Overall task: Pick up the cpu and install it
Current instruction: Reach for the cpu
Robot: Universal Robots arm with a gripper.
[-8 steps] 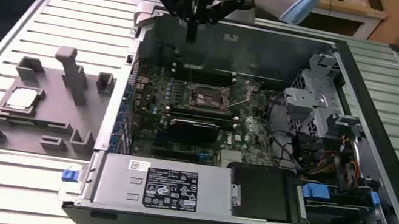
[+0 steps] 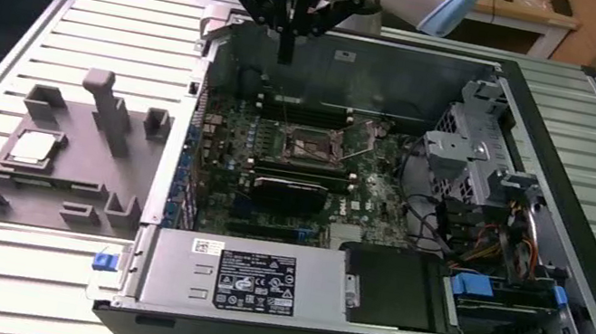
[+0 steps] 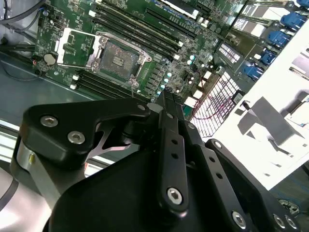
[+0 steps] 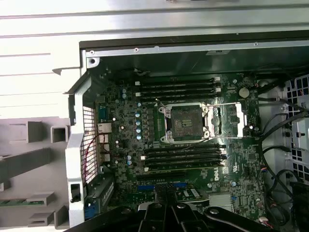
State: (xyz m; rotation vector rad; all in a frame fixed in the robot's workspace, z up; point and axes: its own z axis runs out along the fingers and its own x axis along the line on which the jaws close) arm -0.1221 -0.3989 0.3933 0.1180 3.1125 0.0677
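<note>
In the exterior view, the gripper (image 2: 284, 56) hangs above the far wall of the open computer case (image 2: 499, 72), which lies on its side on a slatted surface (image 2: 6, 14). Its fingers point straight down and look pressed together with nothing between them. The cpu (image 2: 34, 148) is well apart from it, lying flat with its pale top up in a recess of the grey fixture (image 2: 88, 176). The fixture sits just beside the case, toward the exterior view's left. The recess probably keeps the chip square and easy to grasp from above. Inside the case, the socket (image 2: 309, 147) sits near the middle of the motherboard (image 2: 225, 150).

In the second wrist view, the gripper (image 3: 163, 96) shows its black fingers (image 3: 171, 140) meeting in a single line, so they are together and empty. Beyond them the socket (image 3: 118, 59) lies bare, and its metal frame (image 3: 72, 42) is swung open beside it, which leaves room for a chip to drop in. From this angle I cannot be sure whether a protective cap covers the contacts.

In the first wrist view, the camera looks straight down onto the board. The socket (image 4: 185, 121) sits between two banks of memory slots (image 4: 178, 87), with the frame (image 4: 226, 121) folded back to one side. The gripper (image 4: 166, 210) is over the edge of the board and is not touching it.
</note>
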